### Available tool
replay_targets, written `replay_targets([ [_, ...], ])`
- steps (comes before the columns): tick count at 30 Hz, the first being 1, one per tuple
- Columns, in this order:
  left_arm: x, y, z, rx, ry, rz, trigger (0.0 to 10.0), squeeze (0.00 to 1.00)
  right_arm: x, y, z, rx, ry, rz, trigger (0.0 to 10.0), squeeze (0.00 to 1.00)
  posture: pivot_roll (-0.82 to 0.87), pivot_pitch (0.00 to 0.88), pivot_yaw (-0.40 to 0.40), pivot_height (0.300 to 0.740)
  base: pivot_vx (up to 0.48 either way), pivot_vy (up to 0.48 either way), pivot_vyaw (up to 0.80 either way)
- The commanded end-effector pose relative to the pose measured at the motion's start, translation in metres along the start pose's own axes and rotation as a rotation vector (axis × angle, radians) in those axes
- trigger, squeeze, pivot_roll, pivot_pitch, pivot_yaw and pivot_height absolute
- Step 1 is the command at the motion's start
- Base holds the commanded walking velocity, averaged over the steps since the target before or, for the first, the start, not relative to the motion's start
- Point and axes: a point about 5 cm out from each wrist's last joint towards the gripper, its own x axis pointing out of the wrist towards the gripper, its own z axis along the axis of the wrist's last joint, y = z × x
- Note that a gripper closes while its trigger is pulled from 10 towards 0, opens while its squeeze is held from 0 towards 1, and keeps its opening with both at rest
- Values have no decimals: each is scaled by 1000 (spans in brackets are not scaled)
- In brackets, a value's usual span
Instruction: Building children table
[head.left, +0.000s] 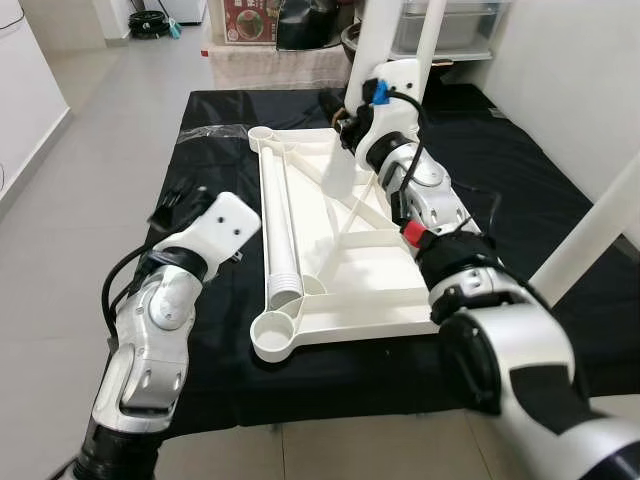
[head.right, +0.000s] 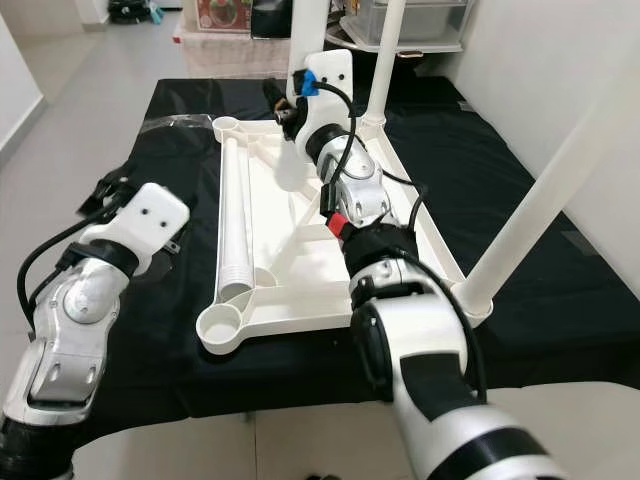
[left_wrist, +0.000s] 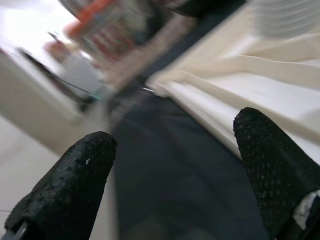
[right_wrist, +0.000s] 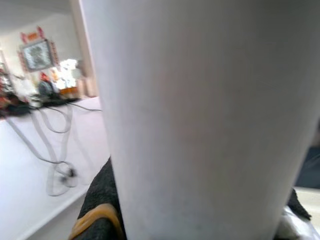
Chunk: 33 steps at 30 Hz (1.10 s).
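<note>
The white table top (head.left: 370, 290) lies upside down on a black cloth (head.left: 560, 190). Two white legs stand in its right-hand corners, one near (head.left: 590, 230) and one far (head.left: 432, 30). A loose leg (head.left: 282, 230) lies along its left edge, between the empty near socket (head.left: 272, 335) and the empty far socket (head.left: 262, 133). My right gripper (head.left: 347, 115) is shut on another leg (head.left: 372, 50), held nearly upright over the far part of the table top; that leg (right_wrist: 200, 120) sits close before the wrist camera. My left gripper (left_wrist: 175, 165) is open above the cloth, left of the table top.
Crumpled clear plastic (head.left: 210, 135) lies on the cloth's far left. Beyond the cloth are a red box (head.left: 250, 20), dark bags and a shelf with a clear bin (head.left: 450, 25). Tiled floor (head.left: 100, 150) runs along the left; a white wall (head.left: 570, 70) stands on the right.
</note>
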Motion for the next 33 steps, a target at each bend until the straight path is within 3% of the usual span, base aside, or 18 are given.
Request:
replay_targets([
  [1, -2, -4, 2, -77, -11, -54, 10000, 0, -3, 3, 3, 78, -38, 28, 0, 0, 65, 78, -69, 740, 0, 0, 0],
  [2, -2, -4, 2, -77, -11, -54, 10000, 0, -3, 3, 3, 78, -38, 28, 0, 0, 65, 78, -69, 740, 0, 0, 0],
  [3, -6, -16, 7, -165, -36, -141, 10000, 0, -13, 14, -4, 106, -48, 103, 0, 0, 65, 76, -70, 740, 0, 0, 0],
  [4, -8, -19, 8, -195, -38, -174, 10000, 0, -17, 18, -6, 120, -52, 128, 0, 0, 65, 76, -70, 740, 0, 0, 0],
  [8, -9, -24, 12, -203, -67, -211, 10000, 0, -27, 28, -12, 119, -40, 178, 0, 0, 63, 78, -71, 740, 0, 0, 0],
  [12, -10, -24, 19, -214, -119, -262, 10000, 0, -34, 34, -10, 178, -38, 209, 0, 0, 59, 72, -68, 740, 0, 0, 0],
  [16, -16, -31, 28, -337, -177, -271, 10000, 0, -35, 28, -2, 96, -65, 144, 0, 0, 60, 68, -69, 740, 0, 0, 0],
  [18, -28, -43, 29, -420, -174, -254, 10000, 0, -37, 24, 3, 64, -62, 117, 0, 0, 58, 62, -68, 740, 0, 0, 0],
  [19, -28, -43, 29, -420, -174, -254, 10000, 0, -37, 24, 3, 64, -62, 117, 0, 0, 58, 62, -68, 740, 0, 0, 0],
  [22, -36, -50, 27, -475, -157, -236, 10000, 0, -41, 21, 6, 49, -64, 100, 0, 0, 59, 62, -70, 740, 0, 0, 0],
  [26, -66, -74, 11, -547, -50, -209, 10000, 0, -56, 14, 1, 38, -16, 111, 0, 0, 60, 58, -74, 740, 0, 0, 0],
  [27, -66, -74, 11, -547, -50, -209, 10000, 0, -56, 14, 1, 38, -16, 111, 0, 0, 60, 58, -74, 740, 0, 0, 0],
  [28, -69, -76, 10, -548, -41, -217, 10000, 0, -58, 14, 1, 43, -8, 117, 784, 0, 60, 58, -74, 740, 0, 0, 0],
  [29, -80, -81, 2, -554, -3, -202, 10000, 0, -67, 16, -4, 26, 21, 158, 10000, 0, 57, 57, -73, 740, 0, 0, 0],
  [33, -90, -86, -7, -575, 43, -190, 10000, 0, -76, 15, -11, 7, 60, 196, 10000, 0, 56, 57, -74, 740, 0, 0, 0],
])
